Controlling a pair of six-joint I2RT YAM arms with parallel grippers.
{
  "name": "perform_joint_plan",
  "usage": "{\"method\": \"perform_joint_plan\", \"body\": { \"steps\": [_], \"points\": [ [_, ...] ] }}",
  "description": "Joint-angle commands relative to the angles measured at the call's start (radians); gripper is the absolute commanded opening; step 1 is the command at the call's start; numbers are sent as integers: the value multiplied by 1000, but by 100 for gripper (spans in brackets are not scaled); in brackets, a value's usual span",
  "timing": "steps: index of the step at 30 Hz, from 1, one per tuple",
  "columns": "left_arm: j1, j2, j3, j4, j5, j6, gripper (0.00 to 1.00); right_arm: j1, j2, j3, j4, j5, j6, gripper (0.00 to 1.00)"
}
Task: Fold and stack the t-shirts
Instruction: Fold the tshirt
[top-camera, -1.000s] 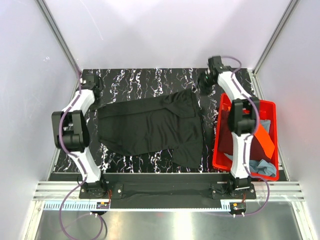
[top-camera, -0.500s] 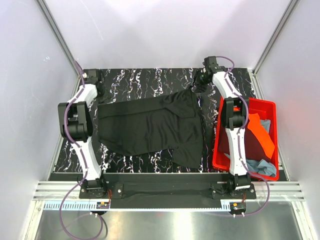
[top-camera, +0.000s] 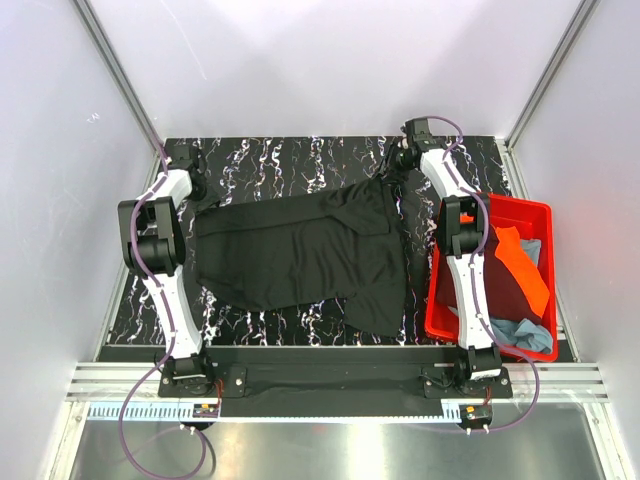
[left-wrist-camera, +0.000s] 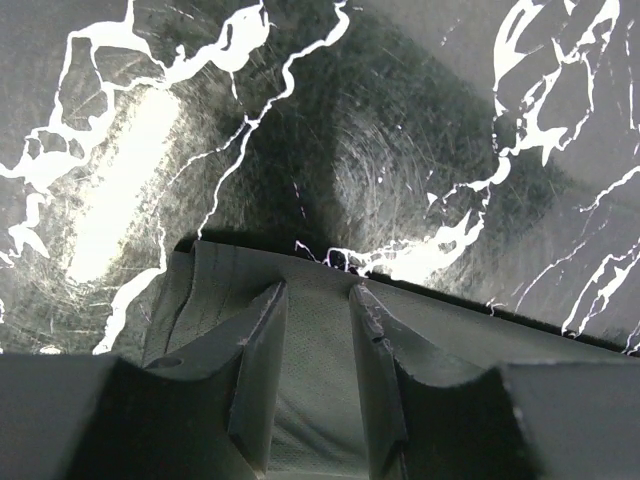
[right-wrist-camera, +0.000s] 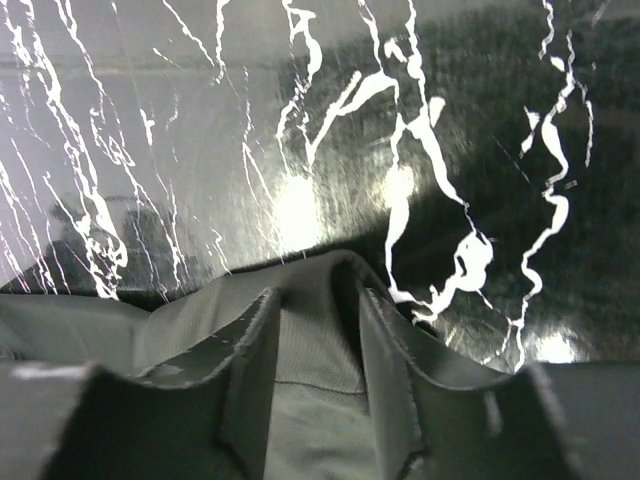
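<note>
At far-left corner: left tool stood apart, astride shirt edge.
At far-right corner: right tool stood apart, astride bunched edge.
Risk: a thin bite could slip on lifting, skewing the fold.

tbl: blk marble | on it: blk tee, red bin

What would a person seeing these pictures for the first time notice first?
A black t-shirt lies spread across the middle of the marbled table. At its far corners the left pincer and the right pincer each straddle its edge. At the right a red bin holds more cloth, an orange shirt brightest.
</note>
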Motion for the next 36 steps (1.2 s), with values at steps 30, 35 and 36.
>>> {"method": "perform_joint_plan", "body": {
  "steps": [30,35,36],
  "points": [
    [9,-272,-98,-131,-53,-10,72,-29,-312,-69,-246,167,35,54],
    [-6,-462,-316,-170,-96,2,59,80,-530,-332,-237,126,-39,56],
    [-16,-514,-345,-182,-100,3,56,125,-603,-427,-219,117,-48,56]
  ]
}}
